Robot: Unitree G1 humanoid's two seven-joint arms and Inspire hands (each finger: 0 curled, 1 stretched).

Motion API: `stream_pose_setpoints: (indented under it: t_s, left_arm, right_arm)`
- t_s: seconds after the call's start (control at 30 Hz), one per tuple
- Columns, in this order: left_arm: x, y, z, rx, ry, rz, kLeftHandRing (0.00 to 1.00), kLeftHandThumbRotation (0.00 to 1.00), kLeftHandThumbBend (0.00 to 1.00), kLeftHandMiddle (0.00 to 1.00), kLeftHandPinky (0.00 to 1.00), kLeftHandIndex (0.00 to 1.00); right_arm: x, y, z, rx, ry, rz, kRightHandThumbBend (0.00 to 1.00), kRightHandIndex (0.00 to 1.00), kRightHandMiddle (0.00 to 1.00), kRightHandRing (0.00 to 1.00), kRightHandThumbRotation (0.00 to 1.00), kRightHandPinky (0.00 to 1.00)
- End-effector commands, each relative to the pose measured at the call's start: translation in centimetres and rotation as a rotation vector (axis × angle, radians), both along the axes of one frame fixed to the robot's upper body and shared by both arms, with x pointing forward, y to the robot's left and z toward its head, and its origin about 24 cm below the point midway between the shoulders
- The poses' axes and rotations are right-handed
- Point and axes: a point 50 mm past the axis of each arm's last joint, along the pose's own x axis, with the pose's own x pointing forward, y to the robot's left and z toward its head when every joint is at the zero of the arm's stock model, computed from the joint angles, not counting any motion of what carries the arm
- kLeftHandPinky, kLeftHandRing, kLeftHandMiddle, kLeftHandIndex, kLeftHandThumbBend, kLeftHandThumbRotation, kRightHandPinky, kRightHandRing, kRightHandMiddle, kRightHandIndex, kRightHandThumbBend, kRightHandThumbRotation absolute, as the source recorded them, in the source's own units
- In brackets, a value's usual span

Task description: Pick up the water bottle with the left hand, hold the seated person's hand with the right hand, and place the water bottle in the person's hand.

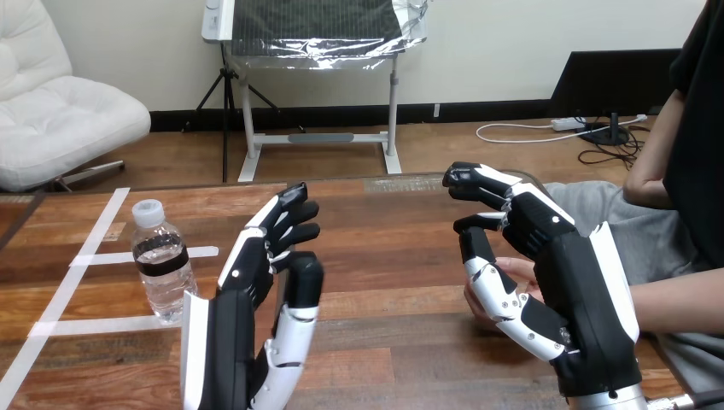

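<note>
Above the table (384,248), left hand (246,286) and right hand (559,256) upright, fingers relaxed.

Lab, by the tape-marked wooden table (384,256)

A clear plastic water bottle (162,273) is capped in white and banded in black. The brown wooden worktop (393,256) is lined with white tape (88,254). The left robot hand (252,290) and right robot hand (555,256) are finished black and white.
</note>
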Motion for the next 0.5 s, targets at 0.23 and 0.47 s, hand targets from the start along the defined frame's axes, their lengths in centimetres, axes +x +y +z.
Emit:
stream_pose_setpoints:
  t_s: [0.23, 0.47]
  left_arm:
    - [0.4, 0.6, 2.7, 0.037, -0.139, 0.121, 0.8, 0.69, 0.45, 0.84, 0.75, 0.84]
    - [0.5, 1.2, 3.0, 0.092, -0.201, 0.15, 0.82, 0.54, 0.45, 0.84, 0.78, 0.84]
  right_arm:
    - [0.7, 0.1, 0.8, 0.015, -0.057, 0.012, 0.25, 0.74, 0.82, 0.78, 0.27, 0.63]
    - [0.7, 0.2, 0.8, 0.013, -0.055, 0.009, 0.25, 0.73, 0.82, 0.78, 0.26, 0.62]
